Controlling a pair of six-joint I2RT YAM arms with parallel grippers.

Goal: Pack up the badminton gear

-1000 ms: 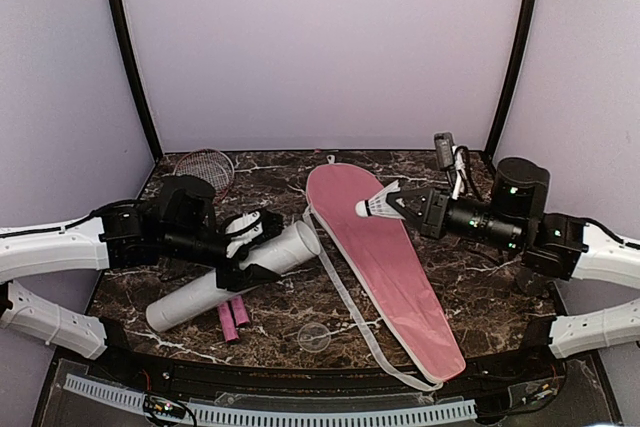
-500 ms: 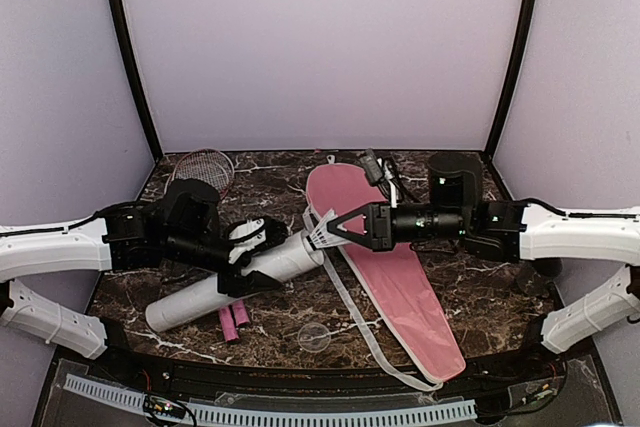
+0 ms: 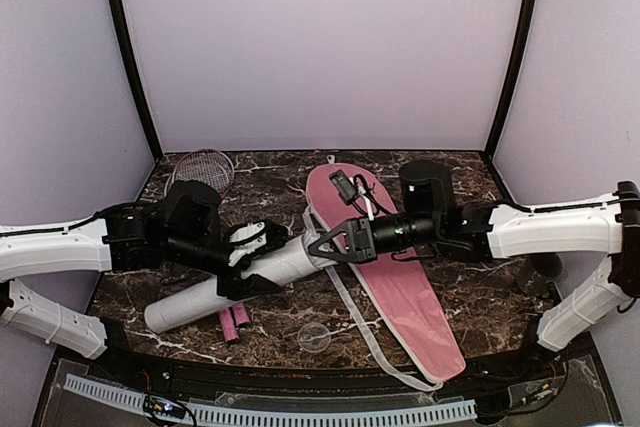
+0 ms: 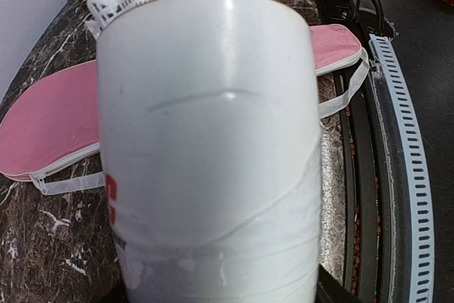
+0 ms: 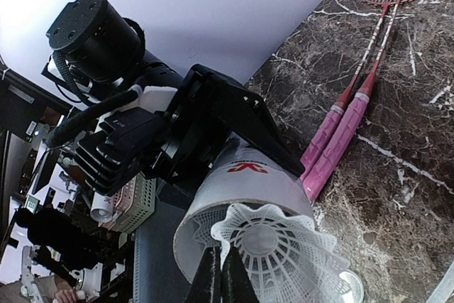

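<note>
Firmly, the left end effector (image 3: 252, 261) clamps the tube (image 3: 200, 297); the outstretched right end effector (image 3: 314, 245) pinches a shuttlecock (image 5: 273, 250) at its mouth.

**White, pink and red on dark marble**

The tube (image 3: 195, 299) is showing glossy white, carrying a small red mark near its mouth. The shuttlecock (image 5: 273, 246) is showing white too, its skirt a fine lattice. The bag (image 3: 400, 267) is showing solid pink, edged with white trim and strap. The rackets (image 5: 344, 129) are showing red frames and pink handles. The table (image 3: 490, 292) is showing dark brown marble, with white veins running through it.
</note>
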